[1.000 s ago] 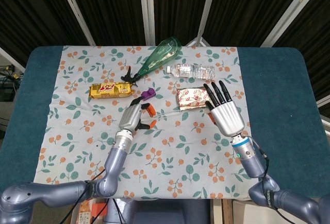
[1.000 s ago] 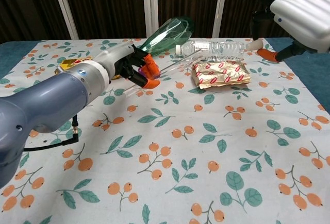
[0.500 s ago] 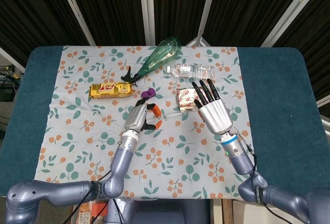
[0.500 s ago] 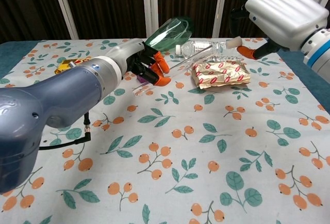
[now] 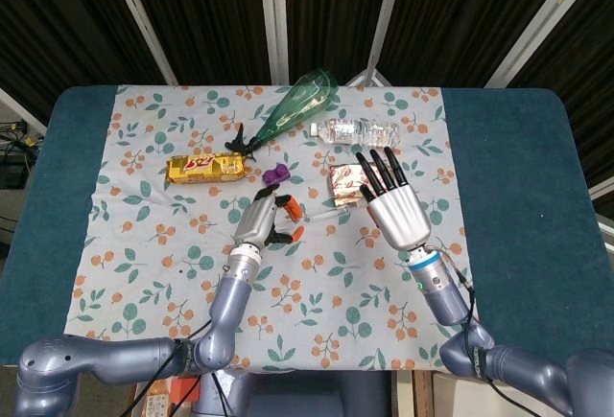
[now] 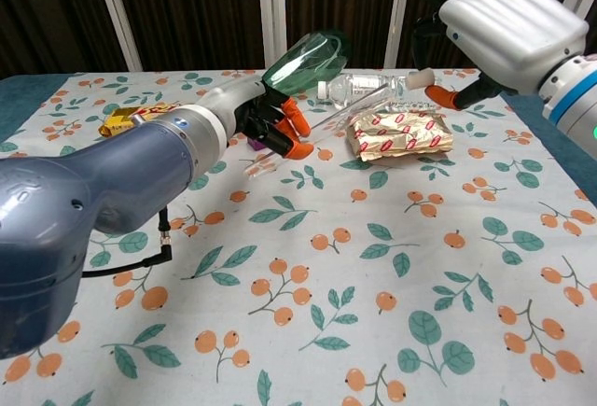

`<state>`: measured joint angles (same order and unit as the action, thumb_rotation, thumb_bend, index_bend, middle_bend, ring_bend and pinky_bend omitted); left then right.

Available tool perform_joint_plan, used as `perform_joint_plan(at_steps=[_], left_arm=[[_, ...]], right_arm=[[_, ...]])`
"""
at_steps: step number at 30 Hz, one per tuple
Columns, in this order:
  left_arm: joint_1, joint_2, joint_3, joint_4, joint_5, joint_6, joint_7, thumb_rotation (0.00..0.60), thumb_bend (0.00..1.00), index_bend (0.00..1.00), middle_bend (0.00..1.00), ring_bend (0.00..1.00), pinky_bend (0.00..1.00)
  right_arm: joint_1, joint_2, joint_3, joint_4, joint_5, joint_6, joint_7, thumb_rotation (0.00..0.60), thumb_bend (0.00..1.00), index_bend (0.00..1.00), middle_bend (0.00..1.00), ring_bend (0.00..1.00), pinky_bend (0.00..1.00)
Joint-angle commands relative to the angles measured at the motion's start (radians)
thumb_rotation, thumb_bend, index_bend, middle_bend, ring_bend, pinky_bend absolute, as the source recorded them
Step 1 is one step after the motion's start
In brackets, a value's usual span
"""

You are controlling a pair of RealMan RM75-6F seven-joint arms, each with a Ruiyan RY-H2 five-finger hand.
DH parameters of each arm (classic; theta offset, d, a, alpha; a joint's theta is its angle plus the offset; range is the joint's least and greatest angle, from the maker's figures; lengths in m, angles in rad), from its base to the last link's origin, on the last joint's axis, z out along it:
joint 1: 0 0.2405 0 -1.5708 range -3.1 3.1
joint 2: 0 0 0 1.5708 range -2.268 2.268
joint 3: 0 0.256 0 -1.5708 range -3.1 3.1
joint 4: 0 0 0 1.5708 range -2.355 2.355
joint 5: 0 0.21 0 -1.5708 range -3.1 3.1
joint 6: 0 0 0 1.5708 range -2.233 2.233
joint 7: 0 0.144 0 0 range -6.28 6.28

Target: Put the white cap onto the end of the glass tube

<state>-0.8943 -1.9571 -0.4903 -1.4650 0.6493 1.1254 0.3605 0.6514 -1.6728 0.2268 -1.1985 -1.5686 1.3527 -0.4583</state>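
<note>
The left robot hand [image 6: 272, 124] grips the glass tube [image 6: 347, 108] near its lower end and holds it clear of the tabletop [image 5: 499, 149], over the middle of the floral cloth [image 5: 336, 312]. The tube's long axis slants up and away from that hand toward the right-hand edge, so its free end points at the right robot hand [image 6: 504, 28]. The right robot hand hangs just beyond that free end, pinching the white cap [image 6: 419, 78] between thumb and a finger, the other fingers spread. Cap and tube end look near but apart in the chest view; the head view hides the cap. The capping likely turns on bringing the cap's opening onto the tube's axis; whether they are already in line cannot be told.
</note>
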Motion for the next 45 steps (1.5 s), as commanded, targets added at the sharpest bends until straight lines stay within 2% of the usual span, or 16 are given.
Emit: perform_joint_plan(at_steps=[1, 11, 45], left_arm=[[-0.002, -0.001, -0.001, 0.002, -0.001, 0.001, 0.000, 0.600, 0.55, 0.62, 0.51, 0.07, 0.00], [-0.014, -0.007, -0.013, 0.010, -0.017, 0.003, 0.004, 0.600, 0.55, 0.62, 0.51, 0.07, 0.00], [-0.025, -0.018, -0.004, 0.006, -0.029, 0.012, 0.011, 0.600, 0.55, 0.62, 0.52, 0.07, 0.00]], right_arm=[[0.001, -0.002, -0.002, 0.000, 0.000, 0.001, -0.001, 0.600, 0.43, 0.60, 0.12, 0.01, 0.00], [0.010, -0.006, -0.005, -0.008, -0.002, 0.002, -0.005, 0.600, 0.43, 0.60, 0.12, 0.01, 0.00], [0.004, -0.010, -0.031, -0.015, 0.003, 0.006, -0.011, 0.600, 0.43, 0.60, 0.12, 0.01, 0.00]])
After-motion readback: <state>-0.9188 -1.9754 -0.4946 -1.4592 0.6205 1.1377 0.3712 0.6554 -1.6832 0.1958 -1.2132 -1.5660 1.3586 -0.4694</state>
